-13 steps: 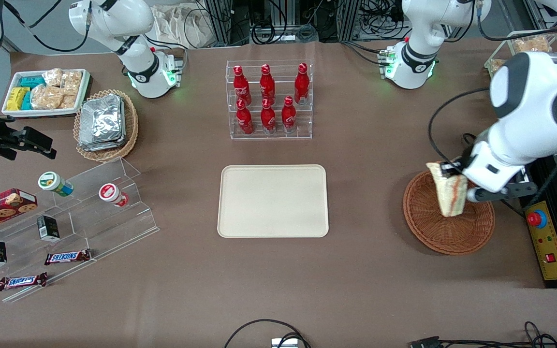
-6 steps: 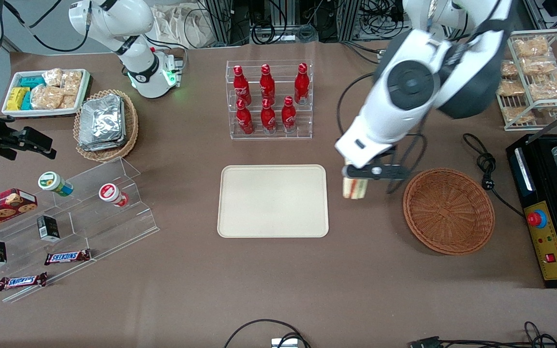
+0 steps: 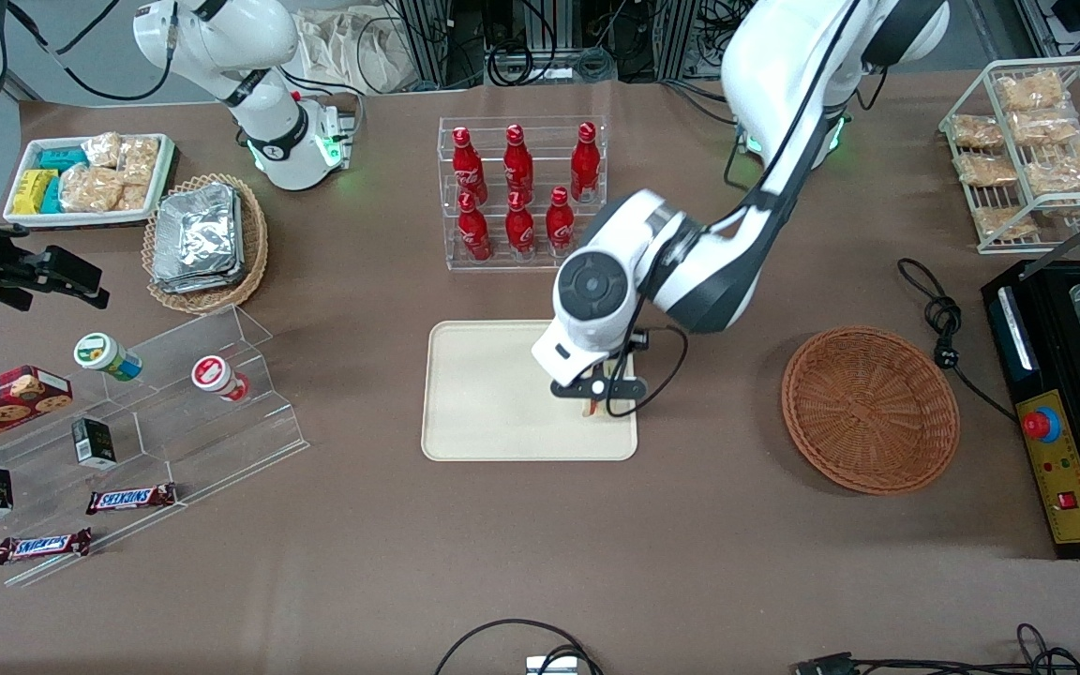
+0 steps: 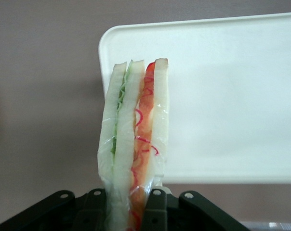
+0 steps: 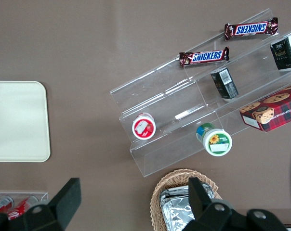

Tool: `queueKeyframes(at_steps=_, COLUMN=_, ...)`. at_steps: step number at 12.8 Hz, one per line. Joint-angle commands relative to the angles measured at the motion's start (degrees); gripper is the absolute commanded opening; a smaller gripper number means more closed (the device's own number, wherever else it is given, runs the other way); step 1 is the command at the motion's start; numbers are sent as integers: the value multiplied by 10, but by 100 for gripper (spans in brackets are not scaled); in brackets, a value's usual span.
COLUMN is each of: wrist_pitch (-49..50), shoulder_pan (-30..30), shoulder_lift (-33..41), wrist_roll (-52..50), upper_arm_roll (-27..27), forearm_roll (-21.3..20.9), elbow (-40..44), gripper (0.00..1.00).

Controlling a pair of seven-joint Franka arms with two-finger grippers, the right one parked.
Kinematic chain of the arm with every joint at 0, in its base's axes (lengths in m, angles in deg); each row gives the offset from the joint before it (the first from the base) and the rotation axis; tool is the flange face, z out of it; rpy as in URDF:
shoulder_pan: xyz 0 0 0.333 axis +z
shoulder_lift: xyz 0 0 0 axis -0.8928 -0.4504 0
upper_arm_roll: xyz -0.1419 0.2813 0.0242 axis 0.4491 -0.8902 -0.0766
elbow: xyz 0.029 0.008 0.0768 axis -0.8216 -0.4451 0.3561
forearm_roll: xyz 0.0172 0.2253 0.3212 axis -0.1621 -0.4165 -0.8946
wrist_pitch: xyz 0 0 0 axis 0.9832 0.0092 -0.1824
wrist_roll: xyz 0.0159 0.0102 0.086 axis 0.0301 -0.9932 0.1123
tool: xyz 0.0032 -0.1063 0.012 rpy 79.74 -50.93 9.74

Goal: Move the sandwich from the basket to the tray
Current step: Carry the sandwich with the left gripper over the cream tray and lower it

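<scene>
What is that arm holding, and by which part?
The gripper, above the tray, pinches the sandwich by its flat bread faces at one end, layered edge showing.

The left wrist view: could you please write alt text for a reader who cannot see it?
The gripper is shut on the sandwich, holding it upright by its lower end, with green and red filling showing between pale bread layers. It hangs over a corner of the cream tray on the brown table.

Claw [image 3: 598, 405] with sandwich [image 4: 134, 139] over tray [image 3: 484, 394]; tray bare beneath; bottle rack [image 3: 521, 192] near.
</scene>
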Motion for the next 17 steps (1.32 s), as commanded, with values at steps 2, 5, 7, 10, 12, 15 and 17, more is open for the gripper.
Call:
queueKeyframes(at_steps=2, wrist_pitch=-63, shoulder_pan=1, shoulder_lift=-57, wrist_roll=-4, upper_arm_roll=-8, forearm_roll=-18, elbow=12, gripper=0)
queueKeyframes(at_steps=5, wrist_pitch=-69, shoulder_pan=2, shoulder_lift=-65, wrist_roll=-4, upper_arm_roll=-10, forearm_roll=-29, elbow=5, gripper=0)
queueKeyframes(at_steps=7, wrist_pitch=-69, shoulder_pan=2, shoulder_lift=-69, wrist_roll=-12, upper_arm_roll=-10, forearm_roll=-43, elbow=-4, gripper=0)
queueKeyframes(at_steps=10, wrist_pitch=-69, shoulder_pan=2, shoulder_lift=-70, wrist_roll=-22, upper_arm_roll=-9, forearm_roll=-41, elbow=-7, gripper=8)
queueKeyframes(at_steps=12, wrist_pitch=-75, shoulder_pan=2, shoulder_lift=-72, wrist_roll=-22, upper_arm_roll=-10, forearm_roll=-39, elbow=-9, gripper=88)
queueKeyframes(at_steps=15, wrist_pitch=-95, shoulder_pan=5, shoulder_lift=-62, wrist_roll=-21, upper_arm_roll=-9, forearm_roll=-37, elbow=-24, gripper=100)
queueKeyframes(at_steps=17, wrist_pitch=-98, shoulder_pan=8, shoulder_lift=-36, wrist_roll=-15, upper_arm_roll=-9, forearm_roll=-33, elbow=-46, gripper=100)
